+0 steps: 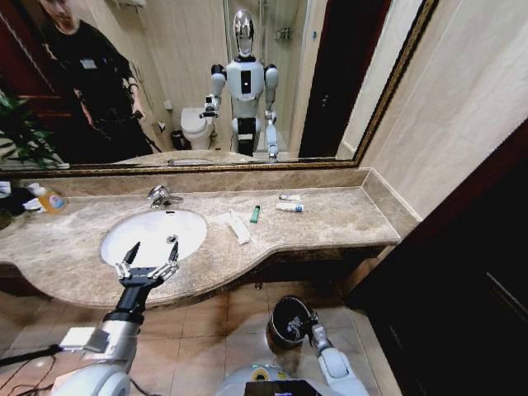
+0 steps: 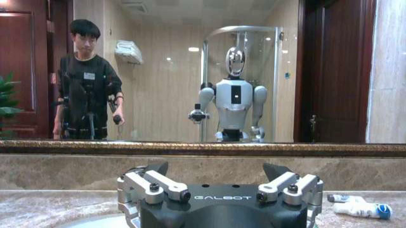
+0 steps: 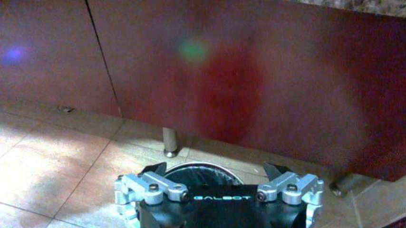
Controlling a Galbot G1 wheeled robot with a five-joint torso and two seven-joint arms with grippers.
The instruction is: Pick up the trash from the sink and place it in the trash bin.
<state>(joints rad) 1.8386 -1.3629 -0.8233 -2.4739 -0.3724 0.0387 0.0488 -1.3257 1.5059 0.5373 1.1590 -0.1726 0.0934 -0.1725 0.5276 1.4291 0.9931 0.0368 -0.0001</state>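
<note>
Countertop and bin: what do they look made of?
The countertop looks like polished beige-brown marble or similar stone: mottled veining, slight sheen. The bin looks black, likely plastic or coated metal, with a shiny metal-looking rim that catches light.

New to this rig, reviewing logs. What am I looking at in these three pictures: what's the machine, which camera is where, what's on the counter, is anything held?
It is a two-armed wheeled robot facing a bathroom vanity; the mirror shows its reflection. The wide picture comes from its head camera, looking down. The other two come from cameras on each wrist, so each shows its own gripper from behind.

The left gripper hovers open over the near rim of the white sink, holding nothing. The right gripper is low, open, just above the black trash bin on the floor tiles, also holding nothing.

On the marble counter to the right of the basin lie a white strip, a green stick and two small white-and-blue tubes. A bottle with an orange label stands at far left.
</note>
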